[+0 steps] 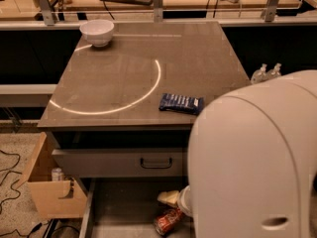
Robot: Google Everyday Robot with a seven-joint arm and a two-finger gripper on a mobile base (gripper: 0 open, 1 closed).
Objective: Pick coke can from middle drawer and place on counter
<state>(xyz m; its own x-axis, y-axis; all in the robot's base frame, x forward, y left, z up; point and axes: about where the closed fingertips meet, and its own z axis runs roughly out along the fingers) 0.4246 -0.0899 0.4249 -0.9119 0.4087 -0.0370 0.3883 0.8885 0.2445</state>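
Observation:
The coke can [167,221] lies on its side on the grey floor of the open middle drawer [119,207], at the bottom of the camera view. My gripper [172,203] is down in the drawer right above and against the can, mostly hidden behind the big white arm housing [252,162]. Only a pale tip of it shows beside the can. The counter [133,73] with its pale curved arc spreads above the drawers.
A white bowl [97,32] stands at the counter's back left and a dark-blue snack wrapper [181,103] lies near its front right. The upper drawer front [119,162] is closed. A cardboard box [49,192] sits on the floor at left, bottles [265,73] at right.

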